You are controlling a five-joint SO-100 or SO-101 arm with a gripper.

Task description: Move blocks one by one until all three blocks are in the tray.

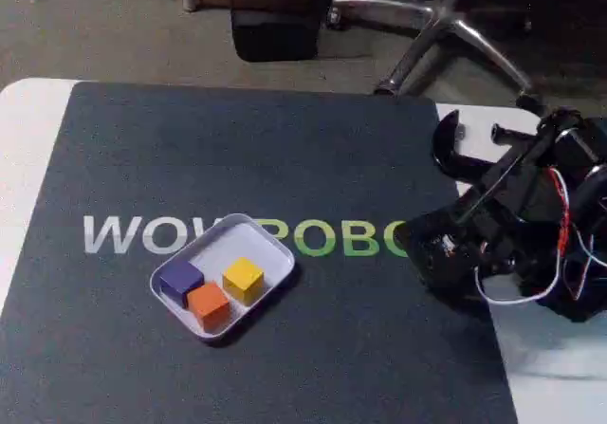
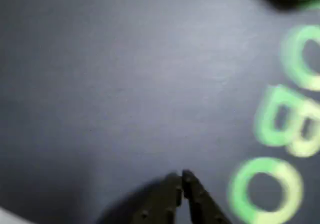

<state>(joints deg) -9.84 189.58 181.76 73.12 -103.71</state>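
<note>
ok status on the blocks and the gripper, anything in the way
Gripper shut, empty, low over the mat. Purple block, orange block and yellow block all in the tray. Nothing in the way.

Mat [image 1: 237, 139] lies bare around the tray [image 1: 269, 237] (three blocks fill it); arm [image 1: 512, 225] stands well right of it.

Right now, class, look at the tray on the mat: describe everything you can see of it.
The tray is a small, shallow, pale lavender-white rectangular dish with rounded corners and a raised rim, smooth like plastic or enamel. It lies flat on the dark mat, turned diagonally in the fixed view, covering part of the printed lettering. Inside sit three cubes close together: the purple block, the orange block and the yellow block. The gripper is well off to the right, not touching it.
</note>
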